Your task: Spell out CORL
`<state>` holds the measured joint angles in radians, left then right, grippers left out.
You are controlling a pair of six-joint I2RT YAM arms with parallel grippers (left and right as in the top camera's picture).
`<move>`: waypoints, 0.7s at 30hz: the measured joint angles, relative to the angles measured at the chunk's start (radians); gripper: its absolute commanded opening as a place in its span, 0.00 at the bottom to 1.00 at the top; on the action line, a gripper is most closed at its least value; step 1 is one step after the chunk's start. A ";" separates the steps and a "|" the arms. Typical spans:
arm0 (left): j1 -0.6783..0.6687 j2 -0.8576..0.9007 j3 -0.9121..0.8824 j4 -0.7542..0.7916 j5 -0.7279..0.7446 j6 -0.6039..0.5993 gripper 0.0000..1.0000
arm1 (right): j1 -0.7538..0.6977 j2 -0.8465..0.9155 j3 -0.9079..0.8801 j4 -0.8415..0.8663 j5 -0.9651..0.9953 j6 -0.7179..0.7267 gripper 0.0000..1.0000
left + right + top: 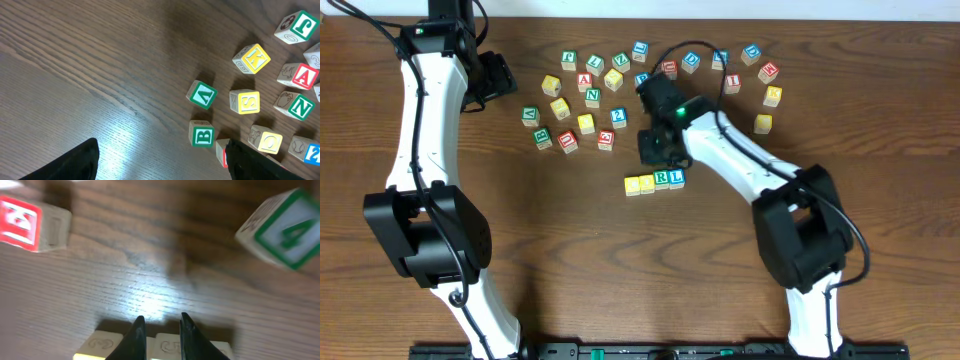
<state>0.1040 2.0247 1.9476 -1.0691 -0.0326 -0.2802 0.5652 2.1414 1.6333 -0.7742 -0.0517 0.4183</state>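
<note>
Wood-grain surface (570, 260): near its middle, CORL (655, 182) sits as a touching row, seemingly complete. Above it the right hand (160, 322) hangs slightly parted, empty; the left hand (162, 145) gapes, empty.

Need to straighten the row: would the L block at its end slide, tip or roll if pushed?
The L block is a flat-faced cube, so it likely slides rather than rolls. It looks like rigid wood, probably light. It sits against the R block, so a sideways push may shift both.
</note>
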 measured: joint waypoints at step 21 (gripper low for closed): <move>0.000 0.000 0.000 0.000 0.000 0.000 0.80 | 0.002 0.011 0.000 -0.074 0.060 0.069 0.16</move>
<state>0.1040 2.0247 1.9476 -1.0691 -0.0326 -0.2798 0.5674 2.1525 1.6333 -0.8478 0.0086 0.4877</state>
